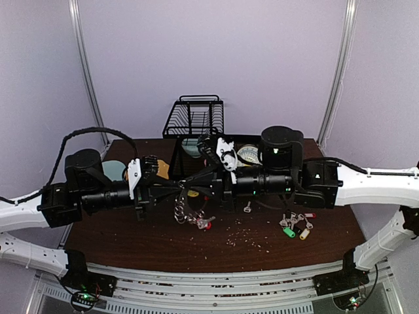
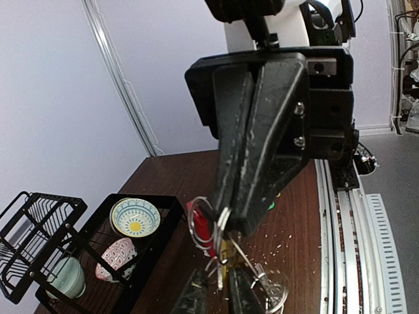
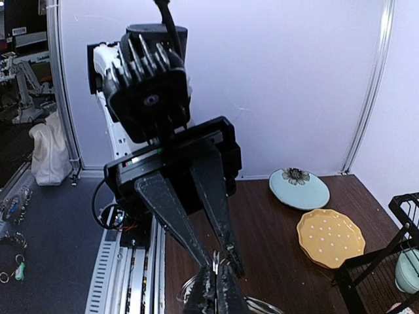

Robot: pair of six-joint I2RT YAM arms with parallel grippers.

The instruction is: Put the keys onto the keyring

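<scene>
My right fingers (image 2: 275, 131) were pressed together at the tips, pinching the wire of the keyring (image 2: 201, 229) just beside its red-sleeved arc. My left fingers (image 2: 239, 297) met them tip to tip from the opposite side. They were almost closed, with only a narrow gap between them. A slim key stood in that gap, but I could not tell whether I actually gripped it.

The keyring hung below the meeting point, over the middle of the dark wooden counter (image 1: 131, 235). Its keys (image 1: 200, 221) dangled in a cluster with a red tag among them. Whether the lowest ones touched the counter I could not tell.

Well apart on my right side lay a second bunch of keys with green, yellow and black tags (image 1: 296, 226). A lone small key (image 1: 247, 208) lay between that bunch and the keyring. Crumbs (image 1: 243, 235) were scattered on the counter near it.

Toward the back stood a black wire tray (image 2: 98, 210) holding a patterned bowl (image 2: 135, 216) and a red-and-white bowl (image 2: 118, 260). A black dish rack (image 1: 194, 116) stood behind the tray. On my left side, a pale teal plate (image 3: 299, 188) and a yellow dotted plate (image 3: 330, 237) sat just beside each other.
</scene>
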